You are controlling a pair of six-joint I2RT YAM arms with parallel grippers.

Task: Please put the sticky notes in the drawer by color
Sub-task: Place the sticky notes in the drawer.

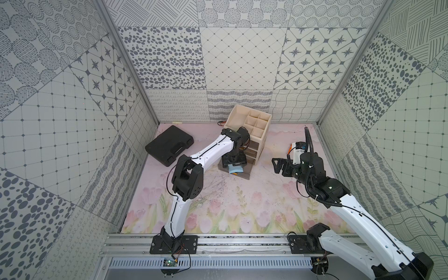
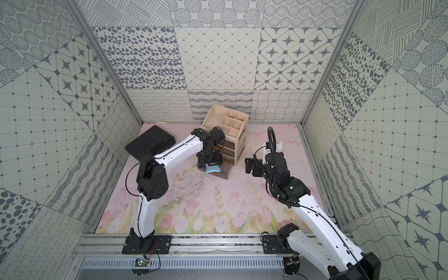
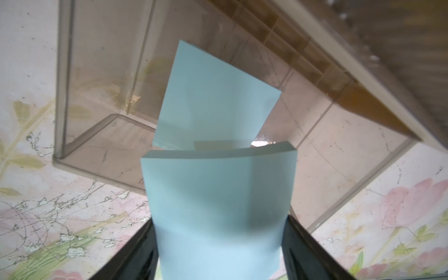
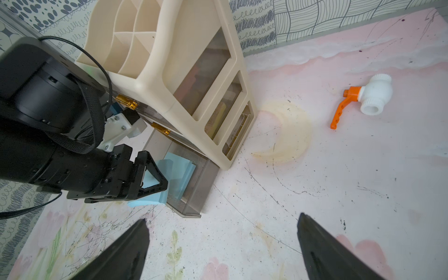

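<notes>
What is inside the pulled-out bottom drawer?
Light blue sticky notes: a loose pad lies in the drawer, and the left gripper holds a bowed pad above it. How many are stacked, and anything beneath them, is covered.

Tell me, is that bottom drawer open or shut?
Open. The bottom drawer stands pulled out from the cabinet, with blue sticky notes visible lying inside it.

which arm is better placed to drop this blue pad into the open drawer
Left. The left gripper grips the blue pad over the open drawer, where another blue pad lies. The right gripper is open, empty, off to the side.
</notes>
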